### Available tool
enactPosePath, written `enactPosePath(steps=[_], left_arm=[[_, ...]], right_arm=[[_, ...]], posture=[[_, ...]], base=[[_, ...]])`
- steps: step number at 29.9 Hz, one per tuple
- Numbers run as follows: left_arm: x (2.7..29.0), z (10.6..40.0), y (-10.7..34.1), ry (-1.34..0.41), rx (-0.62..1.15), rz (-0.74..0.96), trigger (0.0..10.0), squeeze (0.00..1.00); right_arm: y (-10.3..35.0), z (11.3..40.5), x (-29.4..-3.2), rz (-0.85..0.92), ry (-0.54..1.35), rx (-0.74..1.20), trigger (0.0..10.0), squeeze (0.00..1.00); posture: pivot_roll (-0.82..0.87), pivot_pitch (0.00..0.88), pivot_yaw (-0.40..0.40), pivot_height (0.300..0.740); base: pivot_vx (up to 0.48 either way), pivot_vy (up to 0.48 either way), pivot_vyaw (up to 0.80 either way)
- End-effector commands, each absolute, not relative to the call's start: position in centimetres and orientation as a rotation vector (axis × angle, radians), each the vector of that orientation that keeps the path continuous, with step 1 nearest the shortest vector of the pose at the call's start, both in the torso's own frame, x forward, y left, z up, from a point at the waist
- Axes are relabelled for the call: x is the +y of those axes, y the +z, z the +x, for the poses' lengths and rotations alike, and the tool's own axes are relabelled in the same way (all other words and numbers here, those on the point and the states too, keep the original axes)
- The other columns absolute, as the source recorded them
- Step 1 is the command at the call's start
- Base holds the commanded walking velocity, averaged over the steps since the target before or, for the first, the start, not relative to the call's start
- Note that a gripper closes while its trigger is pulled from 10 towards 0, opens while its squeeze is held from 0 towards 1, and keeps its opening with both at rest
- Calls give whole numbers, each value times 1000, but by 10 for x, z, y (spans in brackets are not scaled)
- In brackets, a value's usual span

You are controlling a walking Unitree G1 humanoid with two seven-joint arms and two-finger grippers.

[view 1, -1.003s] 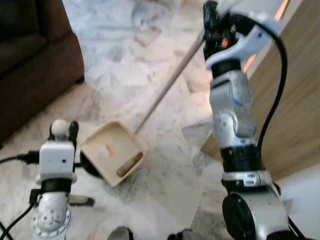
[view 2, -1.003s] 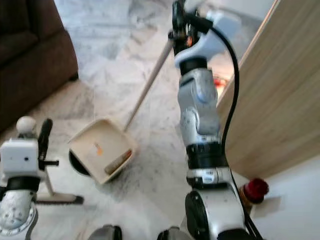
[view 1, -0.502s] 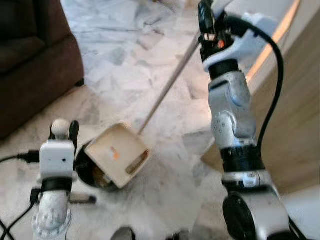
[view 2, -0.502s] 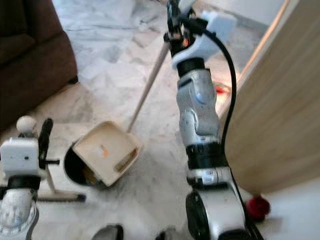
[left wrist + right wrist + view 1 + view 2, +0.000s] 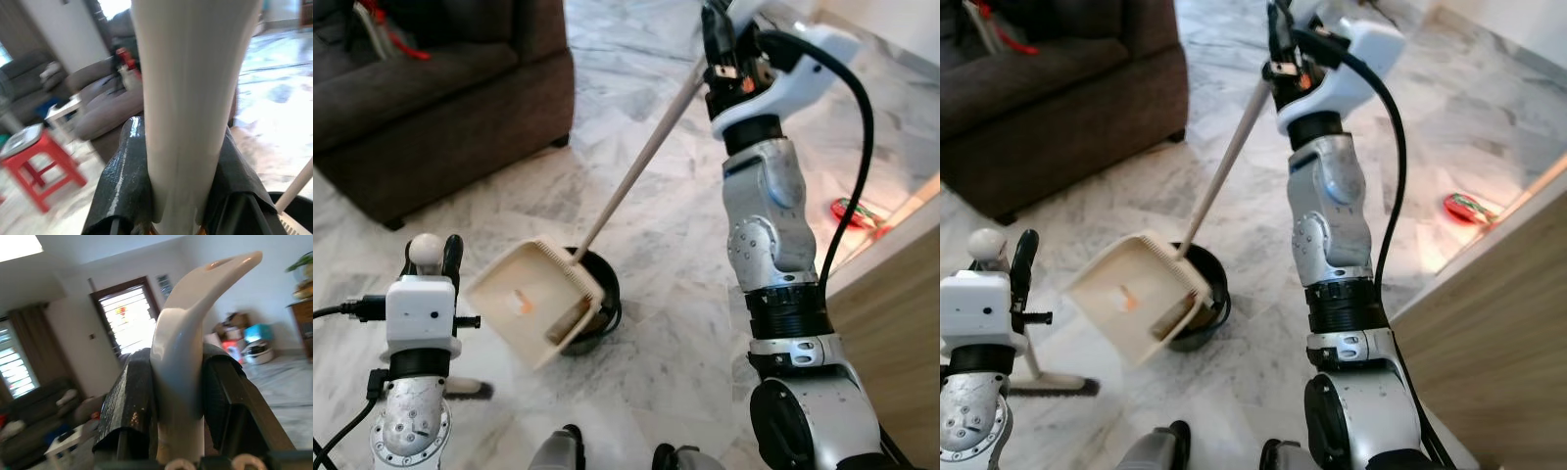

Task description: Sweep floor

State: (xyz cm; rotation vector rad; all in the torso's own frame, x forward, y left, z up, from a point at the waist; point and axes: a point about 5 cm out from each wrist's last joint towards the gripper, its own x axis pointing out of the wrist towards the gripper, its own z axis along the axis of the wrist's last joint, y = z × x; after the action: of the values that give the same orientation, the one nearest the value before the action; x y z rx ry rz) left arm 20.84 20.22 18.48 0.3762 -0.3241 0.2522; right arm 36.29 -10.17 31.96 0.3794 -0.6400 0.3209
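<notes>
High at the top of the head views, right hand (image 5: pixel 722 54): fingers pressed together on the upper end of the dustpan handle (image 5: pixel 631 168), whose curved cream tip rises between them in the right wrist view. Handle: long, cream, slanting down toward the robot's left to the dustpan (image 5: pixel 533 299). Dustpan: cream, tilted, its lower edge over a black bin (image 5: pixel 597 304) on the marble floor (image 5: pixel 666 323); a small orange scrap and a brownish object lie inside, too small to identify. Left hand (image 5: pixel 440 257): low at the robot's left, fingers clamped on the cream broom handle (image 5: pixel 190 98), round knob above. Broom head (image 5: pixel 1053 388): mostly hidden behind the left arm. Dark sofa (image 5: pixel 431 98): beyond. Red object (image 5: pixel 854 211): on the floor by a wooden panel (image 5: pixel 891 352), blurred.
</notes>
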Motion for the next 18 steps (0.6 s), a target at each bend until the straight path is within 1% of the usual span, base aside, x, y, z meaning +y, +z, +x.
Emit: enactPosePath(steps=[1,2,18], left_arm=[[203,205,193,258,-365,402,10000,0],[203,205,193,258,-365,402,10000,0],[203,207,195,260,-367,407,10000,0]], right_arm=[[334,355,-98,383,349,-710,10000,0],[334,355,-98,383,349,-710,10000,0],[331,356,-97,392,356,-702,10000,0]], posture=[[137,211,-46,740],[137,211,-46,740],[135,207,-44,740]], base=[[0,0,606],[0,0,606],[0,0,0]])
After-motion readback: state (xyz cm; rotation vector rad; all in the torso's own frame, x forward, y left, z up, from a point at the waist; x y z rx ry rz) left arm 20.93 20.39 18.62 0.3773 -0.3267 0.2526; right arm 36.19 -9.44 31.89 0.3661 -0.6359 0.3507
